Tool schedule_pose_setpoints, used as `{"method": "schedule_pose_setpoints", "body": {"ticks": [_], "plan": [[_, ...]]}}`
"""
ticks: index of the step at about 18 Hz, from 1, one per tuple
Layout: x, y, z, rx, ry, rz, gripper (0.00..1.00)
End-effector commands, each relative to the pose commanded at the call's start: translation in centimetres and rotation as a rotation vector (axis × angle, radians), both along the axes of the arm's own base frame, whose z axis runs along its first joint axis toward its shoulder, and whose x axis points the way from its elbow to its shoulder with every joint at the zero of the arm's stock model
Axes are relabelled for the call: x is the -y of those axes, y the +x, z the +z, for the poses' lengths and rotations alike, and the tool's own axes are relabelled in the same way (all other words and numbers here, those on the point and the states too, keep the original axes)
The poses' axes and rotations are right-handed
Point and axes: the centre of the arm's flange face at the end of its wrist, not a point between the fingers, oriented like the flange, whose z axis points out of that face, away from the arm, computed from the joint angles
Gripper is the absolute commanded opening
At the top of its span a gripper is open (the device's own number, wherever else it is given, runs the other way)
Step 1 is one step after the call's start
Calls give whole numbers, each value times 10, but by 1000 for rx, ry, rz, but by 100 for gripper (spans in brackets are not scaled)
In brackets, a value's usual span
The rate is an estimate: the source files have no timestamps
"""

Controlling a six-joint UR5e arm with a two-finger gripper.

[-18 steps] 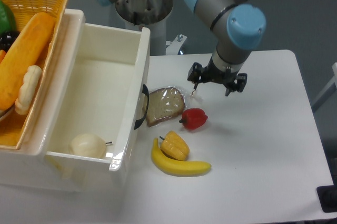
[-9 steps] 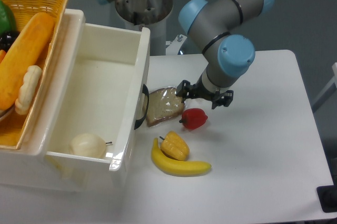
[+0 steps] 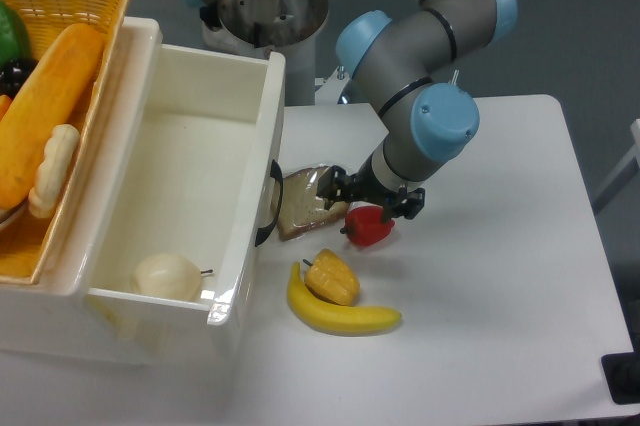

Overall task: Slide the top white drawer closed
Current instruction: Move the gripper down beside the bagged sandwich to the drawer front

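Observation:
The top white drawer (image 3: pixel 255 116) stands pulled far out of the cabinet toward the right. Its black curved handle (image 3: pixel 270 208) is on the front face, facing the table. A pale round onion-like item (image 3: pixel 167 276) lies inside near the front corner. My gripper (image 3: pixel 355 196) points down just right of the handle, low over a bread slice (image 3: pixel 305 204) and a red pepper (image 3: pixel 371 227). The fingertips are in view, spread wide open. Nothing shows in the gripper.
A yellow wicker basket (image 3: pixel 105 6) with a baguette and other food sits on the cabinet at the far left. A yellow pepper (image 3: pixel 333 277) and a banana (image 3: pixel 345 317) lie on the white table (image 3: pixel 500 276) in front of the drawer.
The arm has swung left and down, from above the table's middle to close beside the drawer handle, over the bread and red pepper. The drawer has not moved.

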Motion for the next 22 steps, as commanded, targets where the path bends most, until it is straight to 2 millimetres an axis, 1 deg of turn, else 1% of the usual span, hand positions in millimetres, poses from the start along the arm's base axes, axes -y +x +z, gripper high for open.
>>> {"method": "schedule_pose_setpoints", "body": {"ticks": [2, 5, 10, 15, 22], "plan": [[-9, 4, -2, 8, 18, 10, 100], [-16, 10, -5, 10, 16, 11, 100], [-19, 13, -4, 30, 44, 19, 100], [-27, 21, -4, 35, 47, 10, 100], [-28, 24, -3, 35, 48, 9, 100]]}}
